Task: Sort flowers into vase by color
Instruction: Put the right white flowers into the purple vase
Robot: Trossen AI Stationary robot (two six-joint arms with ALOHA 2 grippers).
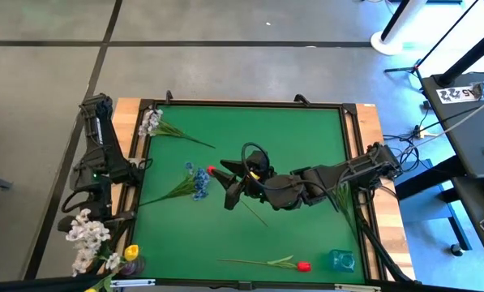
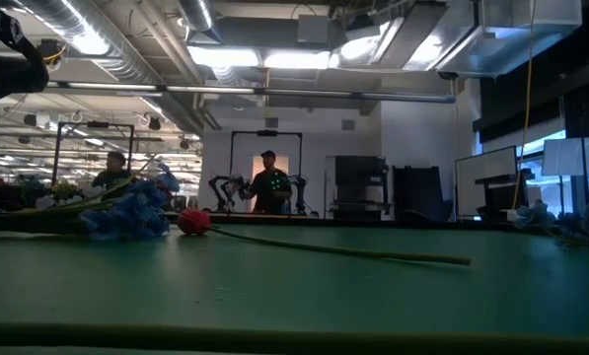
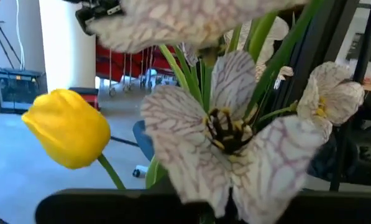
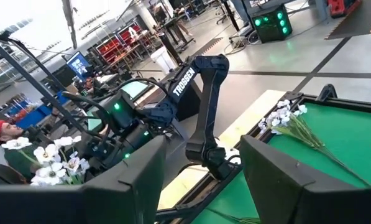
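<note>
The only writing I can read is "TROSSEN" in white down the left arm (image 4: 197,93), seen from my right wrist camera; a tag off the table's far right corner is too small to make out.

My right gripper (image 1: 228,180) hangs over the middle of the green mat (image 1: 306,130) with its fingers spread and nothing between them. Just beside it lies a red tulip (image 1: 212,170), bloom toward the left arm, stem running away under the gripper toward the right. The blue cluster (image 1: 199,182) sits next to that bloom, its stem slanting toward the left edge. A white spray (image 1: 150,122) lies in the far left corner, stem pointing to the mat's centre. A second red tulip (image 1: 303,265) lies along the near edge, bloom to the right.

My left gripper is off the left edge, closed on the stems of white blossoms, beside the vase (image 1: 133,264) holding a yellow tulip (image 1: 131,252)
</note>
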